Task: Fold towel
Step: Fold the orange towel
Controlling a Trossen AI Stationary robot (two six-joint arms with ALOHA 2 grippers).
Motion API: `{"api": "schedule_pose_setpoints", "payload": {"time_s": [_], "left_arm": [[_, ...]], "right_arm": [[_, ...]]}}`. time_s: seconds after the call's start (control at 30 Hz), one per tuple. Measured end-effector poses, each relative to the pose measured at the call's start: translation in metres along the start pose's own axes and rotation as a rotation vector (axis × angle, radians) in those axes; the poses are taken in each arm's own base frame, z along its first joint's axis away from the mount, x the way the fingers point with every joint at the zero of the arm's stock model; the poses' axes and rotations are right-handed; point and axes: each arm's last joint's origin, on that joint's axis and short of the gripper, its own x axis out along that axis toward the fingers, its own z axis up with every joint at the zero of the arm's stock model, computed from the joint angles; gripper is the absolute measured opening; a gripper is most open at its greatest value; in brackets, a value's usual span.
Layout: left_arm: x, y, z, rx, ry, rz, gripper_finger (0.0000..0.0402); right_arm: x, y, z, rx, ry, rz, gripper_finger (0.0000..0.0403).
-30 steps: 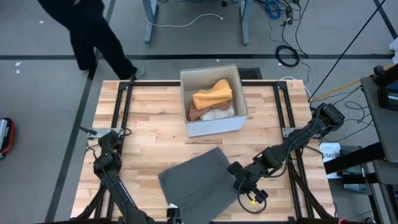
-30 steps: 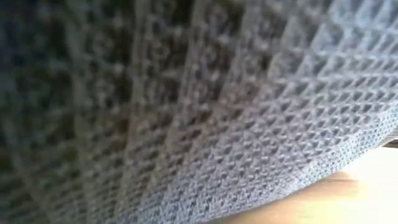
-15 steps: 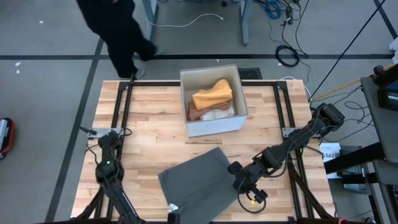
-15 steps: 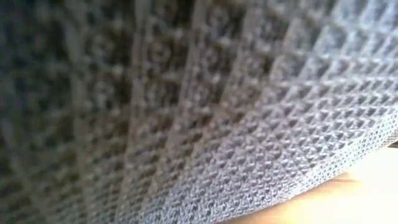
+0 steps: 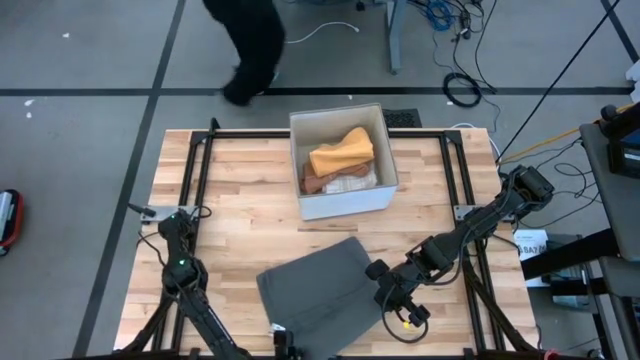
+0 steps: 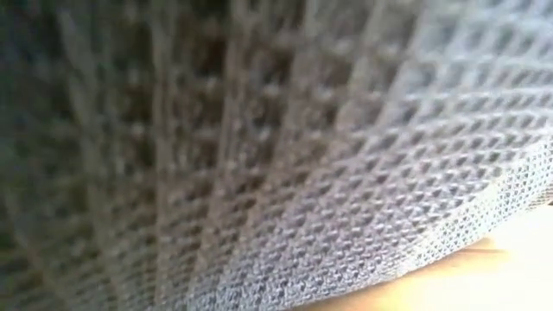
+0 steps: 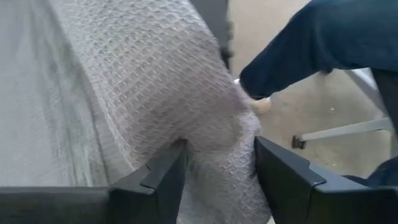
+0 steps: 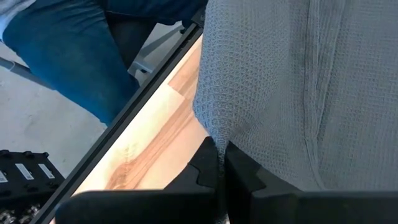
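the grey towel (image 5: 315, 290) lies on the wooden table (image 5: 240, 190) at about 6 o'clock, near the front edge, partly folded, with its front part draped over the low camera, which is why the low view shows only waffle weave (image 6: 285, 155).

right gripper (image 8: 221, 165) is pressed shut with a thin edge of the towel pinched between the fingers. from above it sits at the towel's 3 o'clock edge (image 5: 388, 285). likely it holds that corner so the cloth stays taut and can be carried over.

left gripper (image 7: 214, 171) is at the towel's front edge, about 7 o'clock, mostly out of the high view. its fingers (image 7: 286, 177) are spread around a thick bunch of towel that fills the gap, so it looks like a grip on gathered cloth, not an empty hand.

white bin (image 5: 342, 165) of other cloths sits at 12 o'clock, well apart. a person (image 5: 250, 45) walks past beyond the far edge.

judgement: mid-fold, both corners held for one fold across.
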Motion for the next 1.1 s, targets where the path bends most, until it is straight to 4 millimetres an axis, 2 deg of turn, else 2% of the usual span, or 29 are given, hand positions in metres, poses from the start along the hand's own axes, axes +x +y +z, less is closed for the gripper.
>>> {"api": "schedule_pose_setpoints", "payload": {"time_s": [0.13, 0.4, 0.67, 0.8, 0.97, 1.03, 1.1], "left_arm": [[0.004, 0.007, 0.003, -0.015, 0.02, 0.028, 0.0154], [0.006, 0.006, -0.001, 0.056, 0.042, 0.029, 0.0014], [-0.002, 0.002, -0.004, 0.094, 0.074, -0.02, 0.0003], [-0.03, 0.004, 0.002, 0.086, 0.012, -0.024, 0.0002], [-0.068, 0.012, 0.008, 0.039, -0.108, 0.054, 0.0002], [-0.076, 0.019, 0.011, -0.016, -0.131, 0.089, 0.0001], [-0.075, 0.026, 0.011, -0.066, -0.127, 0.137, 0.0001]], "right_arm": [[0.0, 0.0, 0.0, -0.006, 0.0, 0.0, 0.0], [0.0, 0.0, 0.0, -0.017, 0.0, -0.001, 0.0], [0.0, 0.0, 0.001, -0.021, -0.006, -0.002, 0.0], [0.0, 0.0, 0.001, -0.026, -0.006, 0.005, 0.0], [-0.003, -0.001, 0.001, -0.049, -0.014, 0.002, 0.0], [-0.006, -0.003, 0.002, -0.06, -0.025, -0.004, 0.0], [-0.011, -0.009, 0.003, -0.063, -0.039, -0.02, 0.0]]}}
